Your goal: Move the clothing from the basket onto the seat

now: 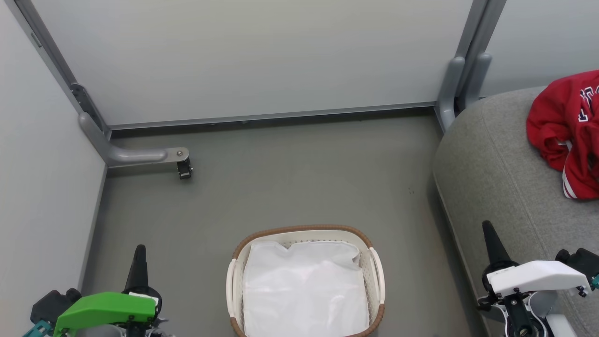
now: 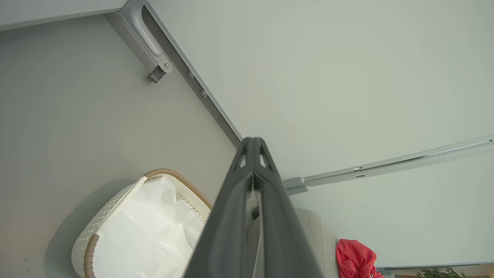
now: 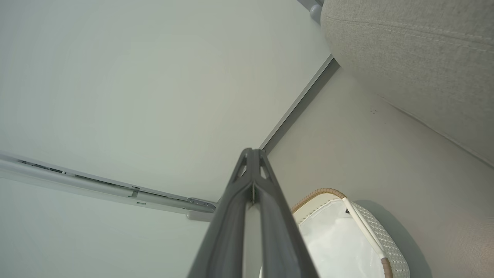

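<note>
floor [image 1: 299,178]: matte grey, spreading out before the caster foot [image 1: 154,155] | back partition panel [image 1: 252,56]: pale grey, standing just behind that foot | side panel [image 1: 37,178]: running left of it | corner post [image 1: 479,28]: rising well right of it | light: falling soft, even

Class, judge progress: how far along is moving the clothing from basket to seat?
Done: a red jersey lies on the grey sofa. In hand: nothing; the left gripper and right gripper are shut, empty. Left: likely nothing; the basket shows a white sheet, no red fabric visible.

Red clothing [image 1: 557,121] partly beyond the right edge, near end of the basket [image 1: 299,229] beyond the bottom edge
</note>
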You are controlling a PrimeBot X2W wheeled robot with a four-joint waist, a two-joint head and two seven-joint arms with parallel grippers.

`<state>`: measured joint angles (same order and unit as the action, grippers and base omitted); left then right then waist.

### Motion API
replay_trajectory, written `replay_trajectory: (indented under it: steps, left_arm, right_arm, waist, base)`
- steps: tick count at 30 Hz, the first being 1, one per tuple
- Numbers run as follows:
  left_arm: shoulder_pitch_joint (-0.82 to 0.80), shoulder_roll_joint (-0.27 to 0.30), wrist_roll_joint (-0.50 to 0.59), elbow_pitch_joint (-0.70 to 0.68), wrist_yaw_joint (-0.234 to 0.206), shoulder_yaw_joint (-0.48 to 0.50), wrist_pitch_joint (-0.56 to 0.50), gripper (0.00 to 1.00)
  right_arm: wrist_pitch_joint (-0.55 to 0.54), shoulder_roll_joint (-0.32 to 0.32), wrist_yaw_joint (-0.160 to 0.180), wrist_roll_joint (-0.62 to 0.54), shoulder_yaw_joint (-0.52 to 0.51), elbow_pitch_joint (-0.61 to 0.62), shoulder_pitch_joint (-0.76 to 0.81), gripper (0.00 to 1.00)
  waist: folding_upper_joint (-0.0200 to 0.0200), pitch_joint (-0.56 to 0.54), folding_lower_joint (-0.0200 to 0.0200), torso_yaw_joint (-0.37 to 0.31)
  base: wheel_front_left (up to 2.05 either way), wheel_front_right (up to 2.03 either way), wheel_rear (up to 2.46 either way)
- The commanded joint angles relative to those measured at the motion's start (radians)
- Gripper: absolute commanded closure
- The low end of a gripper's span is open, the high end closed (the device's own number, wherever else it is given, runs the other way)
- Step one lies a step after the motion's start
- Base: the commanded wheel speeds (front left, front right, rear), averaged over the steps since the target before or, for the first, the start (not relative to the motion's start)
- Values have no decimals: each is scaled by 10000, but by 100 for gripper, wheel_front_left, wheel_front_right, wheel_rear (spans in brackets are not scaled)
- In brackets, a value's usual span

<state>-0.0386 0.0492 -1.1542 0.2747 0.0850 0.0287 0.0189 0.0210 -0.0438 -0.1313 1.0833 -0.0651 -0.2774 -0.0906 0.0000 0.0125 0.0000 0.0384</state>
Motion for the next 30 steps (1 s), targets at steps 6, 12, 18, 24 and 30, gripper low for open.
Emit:
replay_trajectory:
  steps: [6, 12, 18, 24, 30]
  left_arm:
    - [-343, 21, -718, -125, 107, 164, -201, 100]
    - [-406, 20, -1221, -150, 153, 256, -347, 100]
    - [-470, 20, -1687, -177, 205, 338, -494, 100]
    - [-504, 20, -2145, -201, 239, 431, -624, 100]
    - [-563, 21, -2601, -220, 295, 526, -768, 100]
  right_arm:
    - [-213, -60, 5, 807, -111, 160, -149, 100]
    - [-359, -64, 5, 1395, -161, 184, -163, 100]
    - [-502, -67, 5, 1943, -210, 209, -178, 100]
    - [-644, -71, 5, 2469, -260, 236, -191, 100]
    - [-768, -75, 6, 2986, -308, 258, -205, 100]
  waist:
    - [0, -10, 0, -39]
    - [0, -19, 0, -76]
    - [0, -28, 0, -112]
    - [0, -36, 0, -148]
    - [0, -46, 0, -185]
  base:
    - [0, 0, 0]
    - [0, 0, 0]
    - [0, 0, 0]
    - [0, 0, 0]
    - [0, 0, 0]
